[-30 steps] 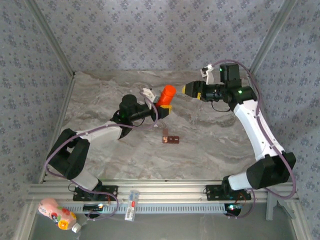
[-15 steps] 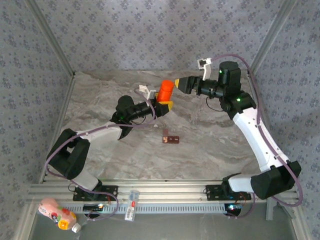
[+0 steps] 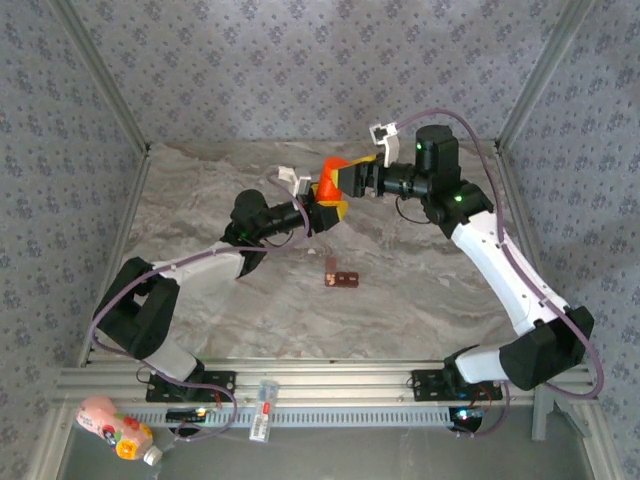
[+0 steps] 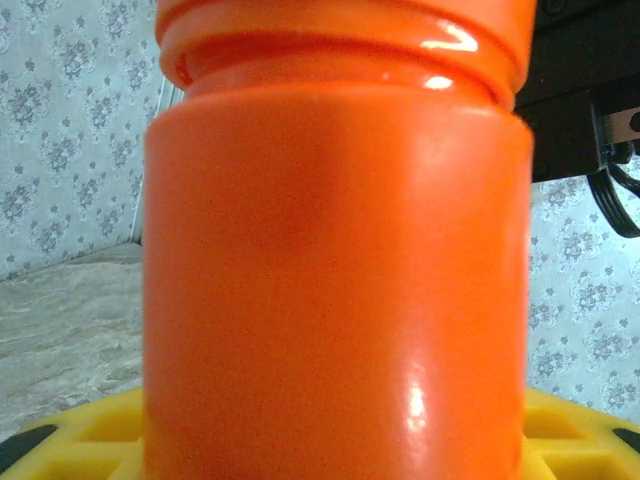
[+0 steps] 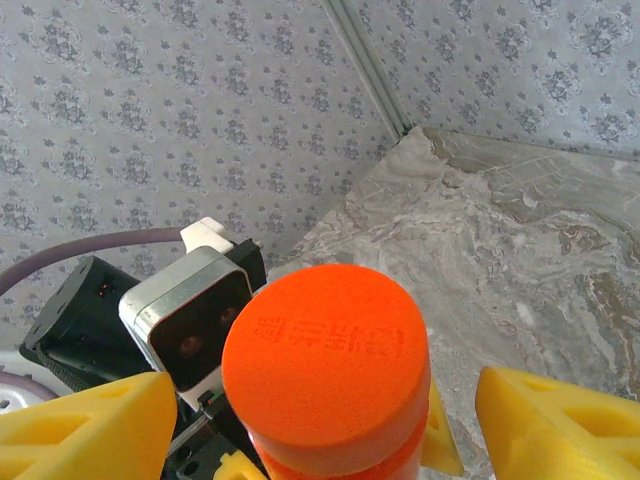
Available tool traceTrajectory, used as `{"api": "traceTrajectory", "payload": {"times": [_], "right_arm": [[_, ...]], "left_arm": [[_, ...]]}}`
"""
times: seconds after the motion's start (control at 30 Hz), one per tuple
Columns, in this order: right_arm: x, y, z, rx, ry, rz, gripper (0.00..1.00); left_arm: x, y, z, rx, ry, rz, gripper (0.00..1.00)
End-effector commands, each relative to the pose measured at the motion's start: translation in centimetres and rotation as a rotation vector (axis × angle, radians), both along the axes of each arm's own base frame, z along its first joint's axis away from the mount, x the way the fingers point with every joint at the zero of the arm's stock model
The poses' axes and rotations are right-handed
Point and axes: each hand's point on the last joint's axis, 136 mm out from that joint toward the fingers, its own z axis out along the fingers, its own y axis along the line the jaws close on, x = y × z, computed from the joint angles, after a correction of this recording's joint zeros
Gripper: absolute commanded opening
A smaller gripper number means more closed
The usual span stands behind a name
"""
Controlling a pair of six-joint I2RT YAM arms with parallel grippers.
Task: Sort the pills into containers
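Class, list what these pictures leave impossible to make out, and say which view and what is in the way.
Contents of the orange bottle: left wrist view, its opaque wall hides them.
Raised lettering on its cap: right wrist view, too blurred to read.
What lies in the containers: top view, too small.
Bottle's base: left wrist view, cut off by the bottom edge.

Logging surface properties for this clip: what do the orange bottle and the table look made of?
The orange bottle looks like plastic, smooth and semi-glossy: bright highlights on its wall, lettering moulded into its cap. The table looks like veined stone or a marble-print laminate, matt: grey-beige swirls, no glare.
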Motion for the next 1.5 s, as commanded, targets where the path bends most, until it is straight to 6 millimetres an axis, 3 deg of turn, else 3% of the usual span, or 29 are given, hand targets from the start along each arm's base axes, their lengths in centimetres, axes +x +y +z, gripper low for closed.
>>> {"api": "traceTrajectory", "payload": {"times": [0.0,0.3,0.63,1.17,1.47], "right_arm": [[0.1,0.3,1.3,0.003,-0.056,0.008,0.8],[0.0,0.4,1.3,0.007,-0.055,0.022,0.75],[0.0,0.5,0.9,0.006,-0.039,0.023,0.55],[0.6,0.6,-2.4,-0.056,0.012,-0.168,0.5],[0.0,1.2,-2.3,-0.058,-0.02,-0.233,0.51]], "left_arm": [[-0.7,-0.3,2.5,-0.048,-0.066,-0.032,0.0],[-0.8,-0.5,2.5,-0.042,-0.064,-0.039,0.0],[-0.7,-0.6,2.5,-0.04,-0.062,-0.042,0.0],[0.3,-0.5,2.8,-0.038,-0.071,0.011,0.0],[0.8,-0.5,2.7,-0.039,-0.068,0.032,0.0]]}}
